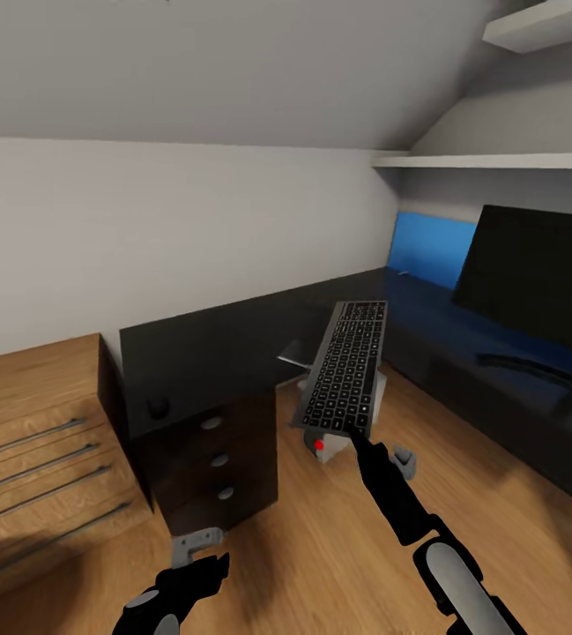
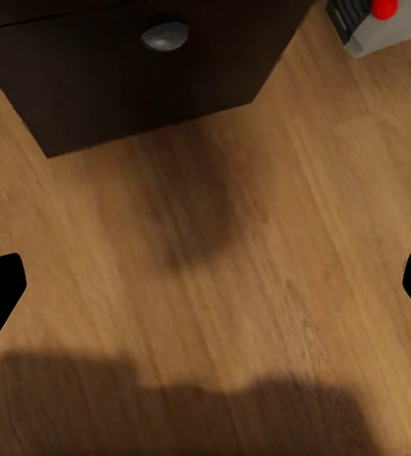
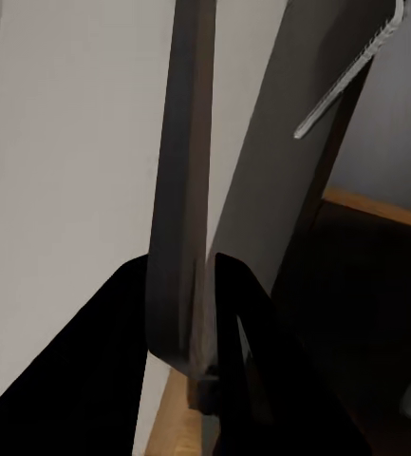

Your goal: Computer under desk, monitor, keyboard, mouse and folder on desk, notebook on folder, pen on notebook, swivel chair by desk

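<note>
A light-wood drawer chest [image 1: 30, 441] stands at the near left, against the pale wall, its top bare and its front crossed by four thin metal bar handles [image 1: 39, 467] stacked one below another. Its right side sits just beside a black drawer unit. At the far right, a large blue flat panel [image 1: 431, 247] leans upright against the wall in the corner. Above it a white shelf [image 1: 488, 161] runs along the right wall, and a second white shelf [image 1: 541, 25] hangs higher, near the sloped ceiling.
</note>
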You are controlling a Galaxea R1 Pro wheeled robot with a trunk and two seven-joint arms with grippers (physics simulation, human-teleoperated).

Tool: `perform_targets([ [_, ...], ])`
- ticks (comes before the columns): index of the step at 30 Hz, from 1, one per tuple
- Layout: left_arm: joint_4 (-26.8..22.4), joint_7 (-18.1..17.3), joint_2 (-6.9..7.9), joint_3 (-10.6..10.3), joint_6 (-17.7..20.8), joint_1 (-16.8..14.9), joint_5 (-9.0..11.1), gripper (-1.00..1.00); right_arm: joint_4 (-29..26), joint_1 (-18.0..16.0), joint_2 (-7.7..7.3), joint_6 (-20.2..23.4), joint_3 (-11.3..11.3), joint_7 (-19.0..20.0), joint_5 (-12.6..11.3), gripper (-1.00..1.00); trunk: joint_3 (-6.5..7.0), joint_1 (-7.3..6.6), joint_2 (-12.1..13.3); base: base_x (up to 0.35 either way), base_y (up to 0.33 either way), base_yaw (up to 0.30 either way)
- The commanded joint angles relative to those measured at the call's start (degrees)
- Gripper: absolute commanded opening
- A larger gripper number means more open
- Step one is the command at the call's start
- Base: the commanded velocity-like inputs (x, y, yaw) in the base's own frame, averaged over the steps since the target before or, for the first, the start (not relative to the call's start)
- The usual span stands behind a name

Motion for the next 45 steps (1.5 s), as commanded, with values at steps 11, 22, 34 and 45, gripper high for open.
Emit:
perform_targets([
  [11,-0.1,0.5,0.01,-0.1,0.1,0.0,0.6,1.00,0.0,-0.1,0.00,-0.1,0.1,0.4,-0.7,-1.00,-0.47,-0.01,0.0,-0.039,0.031,-0.243],
  [22,-0.1,0.4,0.01,-0.1,0.1,0.0,0.7,1.00,0.0,-0.1,0.00,-0.1,0.1,0.4,-0.7,-1.00,-0.88,-0.01,0.0,-0.057,0.039,-0.243],
  [34,-0.1,0.4,0.01,-0.2,0.2,0.0,0.7,1.00,0.1,-0.1,0.00,-0.4,0.2,0.4,-0.7,-1.00,-1.33,-0.01,0.0,-0.009,0.001,-0.243],
  [45,-0.1,0.4,0.01,-0.2,0.1,0.0,0.7,1.00,0.3,-0.1,0.00,-1.1,0.1,0.4,-0.7,-1.00,-1.75,-0.01,0.0,-0.069,0.000,-0.243],
])
